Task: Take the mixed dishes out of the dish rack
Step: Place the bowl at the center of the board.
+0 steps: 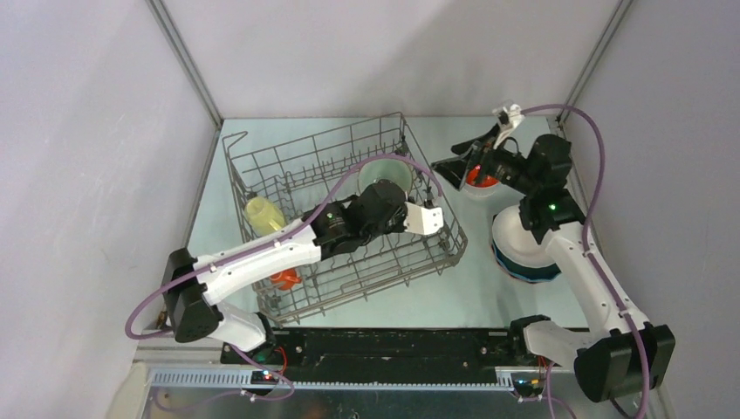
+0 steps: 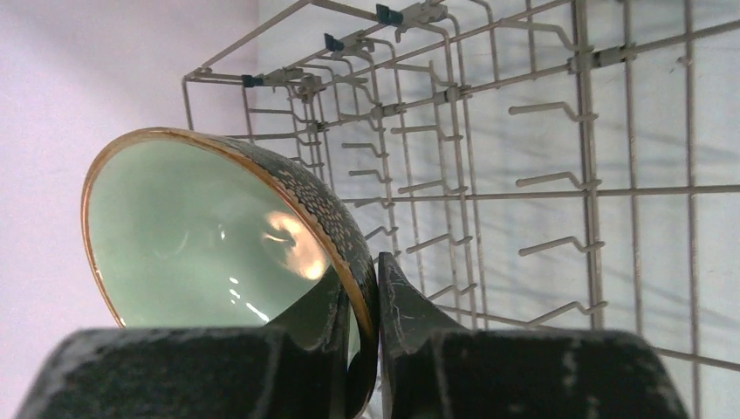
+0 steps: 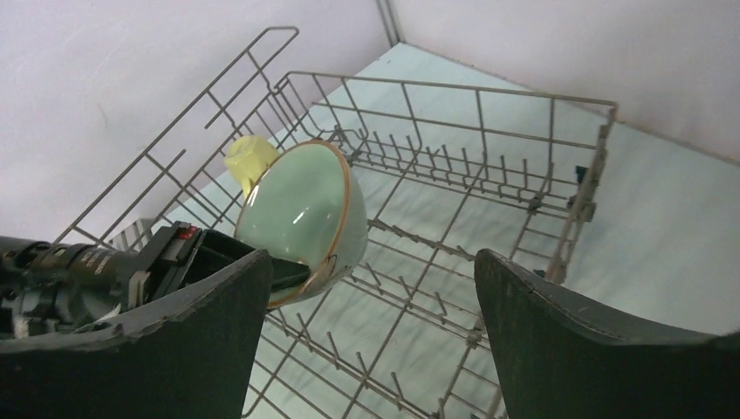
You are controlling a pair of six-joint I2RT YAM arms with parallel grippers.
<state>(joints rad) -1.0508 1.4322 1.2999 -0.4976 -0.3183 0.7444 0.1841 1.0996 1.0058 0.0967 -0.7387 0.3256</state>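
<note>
Left wrist view: my left claw (image 2: pixel 365 336) is pinched tight on the rim of the pale green bowl (image 2: pixel 201 236), with one finger inside the bowl and the other pressed against its outer wall. The bowl is tipped on edge, its gold-edged mouth facing sideways, and the wire side of the dish rack (image 2: pixel 524 157) stands behind it.

From the top external view, I hold that bowl (image 1: pixel 386 173) over the far half of the dish rack (image 1: pixel 349 262); I cannot tell whether it touches the wires. A pale yellow cup (image 1: pixel 262 212) lies at the rack's left side, and an orange mug (image 1: pixel 284 279) sits near its front left corner, partly under my left arm.

My right claw (image 1: pixel 455 170) is spread wide and holds nothing. It hangs just beyond the rack's right side, beside an orange dish (image 1: pixel 478 179) that it partly hides. Nearer my right base, a stack of plates (image 1: pixel 524 240), white on top and blue at the bottom, rests on the table (image 1: pixel 419 301).

In the right wrist view, my open fingers (image 3: pixel 218 332) frame the rack, the green bowl and the yellow cup behind it.
</note>
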